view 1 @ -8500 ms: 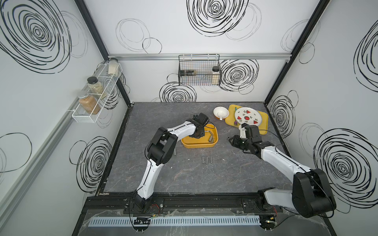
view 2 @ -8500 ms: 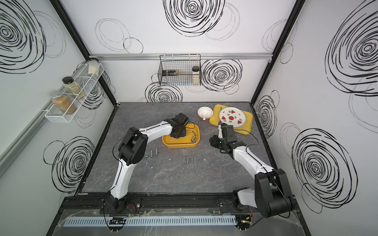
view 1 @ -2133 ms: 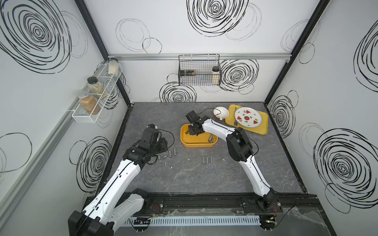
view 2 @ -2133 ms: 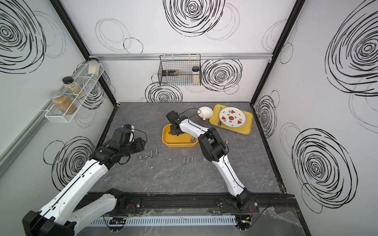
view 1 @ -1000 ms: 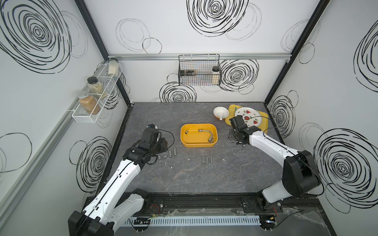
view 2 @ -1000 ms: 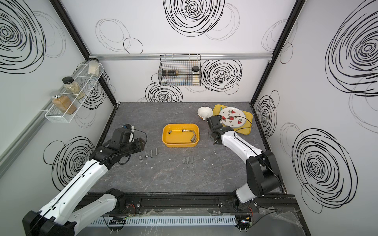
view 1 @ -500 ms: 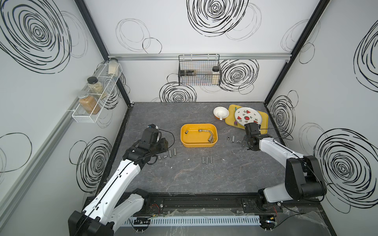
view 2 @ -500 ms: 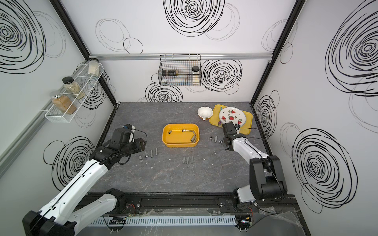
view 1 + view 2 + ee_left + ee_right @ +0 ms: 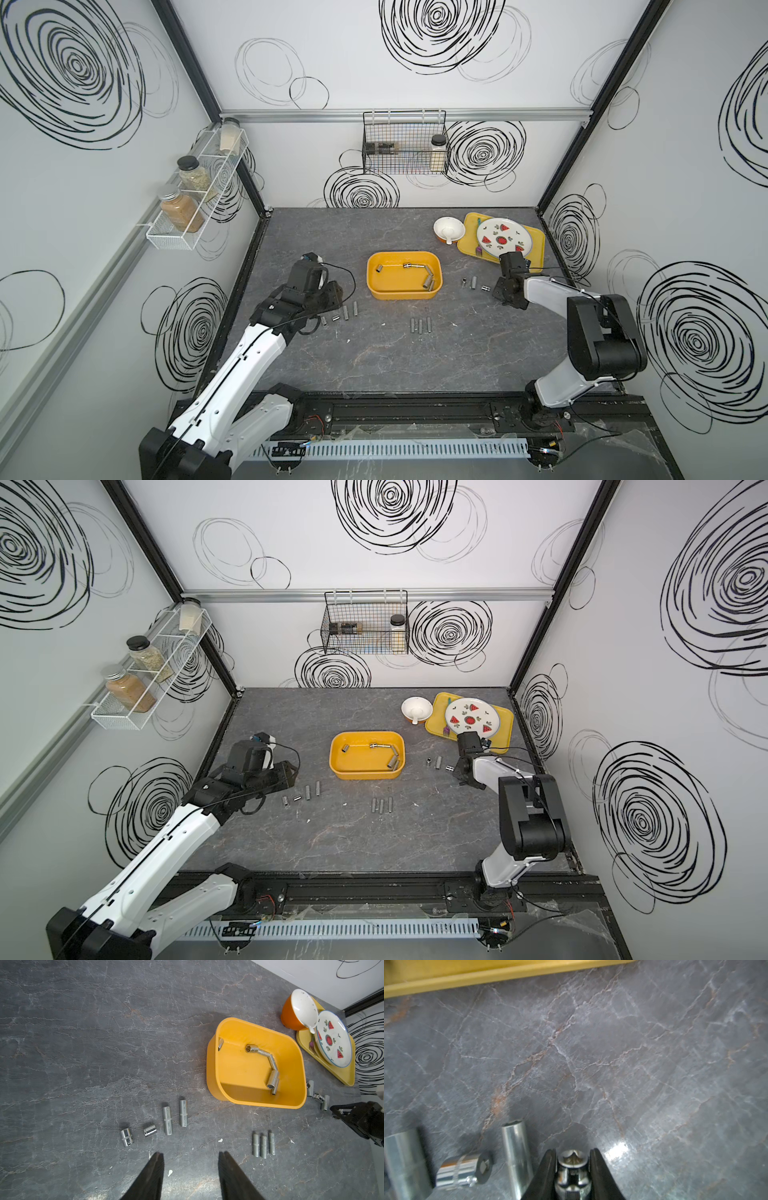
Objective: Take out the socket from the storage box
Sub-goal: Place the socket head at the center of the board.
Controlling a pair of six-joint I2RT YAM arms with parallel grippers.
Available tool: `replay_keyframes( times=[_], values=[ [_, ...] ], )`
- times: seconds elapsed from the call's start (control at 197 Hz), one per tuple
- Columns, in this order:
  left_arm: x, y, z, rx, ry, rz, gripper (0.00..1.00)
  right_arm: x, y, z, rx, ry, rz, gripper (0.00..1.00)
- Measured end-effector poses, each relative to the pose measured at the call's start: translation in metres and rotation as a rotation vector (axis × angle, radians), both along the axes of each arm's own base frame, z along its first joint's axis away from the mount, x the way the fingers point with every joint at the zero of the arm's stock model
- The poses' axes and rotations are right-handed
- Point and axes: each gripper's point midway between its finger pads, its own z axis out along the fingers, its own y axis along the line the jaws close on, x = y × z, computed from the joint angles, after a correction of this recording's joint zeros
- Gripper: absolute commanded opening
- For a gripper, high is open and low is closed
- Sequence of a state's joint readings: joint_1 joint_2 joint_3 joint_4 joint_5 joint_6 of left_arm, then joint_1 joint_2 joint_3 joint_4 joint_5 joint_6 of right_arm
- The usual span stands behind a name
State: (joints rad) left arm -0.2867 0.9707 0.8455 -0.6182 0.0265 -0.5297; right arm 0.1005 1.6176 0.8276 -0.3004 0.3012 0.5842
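Right jaws left storage box [image 9: 401, 294], clamping socket [image 9: 572, 1167]

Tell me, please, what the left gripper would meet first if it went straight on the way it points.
Probably the row's last long socket, nearest the storage box, lying on the table ahead of the open left gripper. Depth is unclear, so it may pass above.
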Motion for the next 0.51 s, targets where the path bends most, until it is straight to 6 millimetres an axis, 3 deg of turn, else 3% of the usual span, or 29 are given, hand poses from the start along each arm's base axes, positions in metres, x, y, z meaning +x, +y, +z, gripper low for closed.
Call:
replay_keyframes(
  times=[0.508],
  values=[
    [0.0,0.0,-0.0003,0.002,0.0,-0.003,0.5,-0.0004,0.0016,-0.0042,0.012,0.008,-0.003,0.34]
  ],
)
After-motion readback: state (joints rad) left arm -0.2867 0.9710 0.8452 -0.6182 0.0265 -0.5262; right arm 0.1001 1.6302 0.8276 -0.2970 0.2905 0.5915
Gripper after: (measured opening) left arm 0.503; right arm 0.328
